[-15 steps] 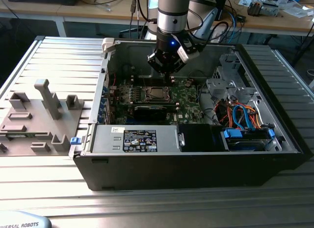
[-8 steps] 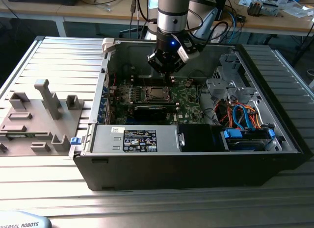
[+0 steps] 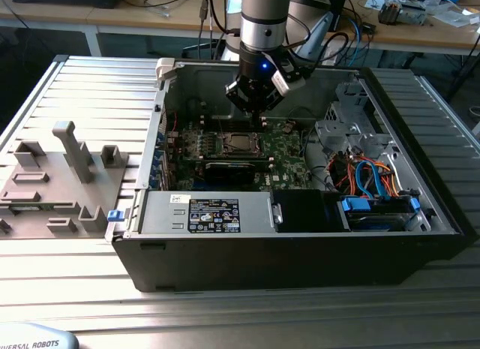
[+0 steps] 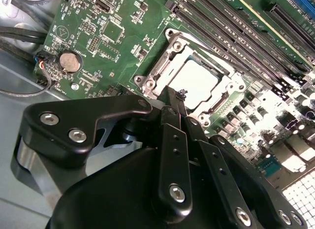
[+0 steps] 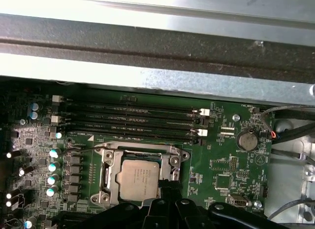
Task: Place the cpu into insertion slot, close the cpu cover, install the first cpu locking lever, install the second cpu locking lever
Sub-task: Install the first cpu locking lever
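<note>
In the second wrist view I see my gripper [image 4: 178,102] with its two black fingers [image 4: 172,115] pressed close together, holding nothing, and their tips sit right at the edge of the cpu cover [image 4: 170,54]. Just past the tips, the cpu [image 4: 197,81] lies flat in the insertion slot [image 4: 221,98], and the cover is down around it. In the exterior view, the gripper [image 3: 259,118] hangs just above the green board [image 3: 289,150] inside the open computer case [image 3: 225,255].

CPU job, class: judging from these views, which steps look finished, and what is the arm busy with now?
Done: the cpu lies in the insertion slot, with the cpu cover closed around it. In hand: the gripper, jaws together, sits at the socket's edge. Whether either locking lever is latched cannot be told.
</note>
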Robot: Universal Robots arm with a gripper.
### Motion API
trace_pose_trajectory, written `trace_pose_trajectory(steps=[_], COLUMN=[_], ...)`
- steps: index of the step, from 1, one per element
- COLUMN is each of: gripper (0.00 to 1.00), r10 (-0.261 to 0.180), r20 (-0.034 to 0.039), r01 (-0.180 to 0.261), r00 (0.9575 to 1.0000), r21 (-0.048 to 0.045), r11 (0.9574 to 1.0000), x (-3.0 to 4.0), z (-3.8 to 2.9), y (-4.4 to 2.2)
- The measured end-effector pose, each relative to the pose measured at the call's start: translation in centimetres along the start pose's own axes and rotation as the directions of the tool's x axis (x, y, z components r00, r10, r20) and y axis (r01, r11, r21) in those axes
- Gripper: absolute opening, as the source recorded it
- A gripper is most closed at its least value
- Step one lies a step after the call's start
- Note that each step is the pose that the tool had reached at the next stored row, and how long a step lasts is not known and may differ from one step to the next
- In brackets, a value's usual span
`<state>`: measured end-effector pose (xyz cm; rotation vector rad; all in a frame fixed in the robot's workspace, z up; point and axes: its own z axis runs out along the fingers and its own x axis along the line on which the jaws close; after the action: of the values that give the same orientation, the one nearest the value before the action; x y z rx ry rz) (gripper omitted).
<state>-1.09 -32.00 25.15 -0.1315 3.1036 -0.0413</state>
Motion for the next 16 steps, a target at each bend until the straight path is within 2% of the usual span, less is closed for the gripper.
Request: trace_pose_trajectory(steps=[16], gripper=[0.11], r10=[-0.024], r20=[0.0007], r01=[0.024], r00=[0.9997], r21=[-0.0008], r11=[0.9997], x=[0.0], z=[0.0], y=[0.0])
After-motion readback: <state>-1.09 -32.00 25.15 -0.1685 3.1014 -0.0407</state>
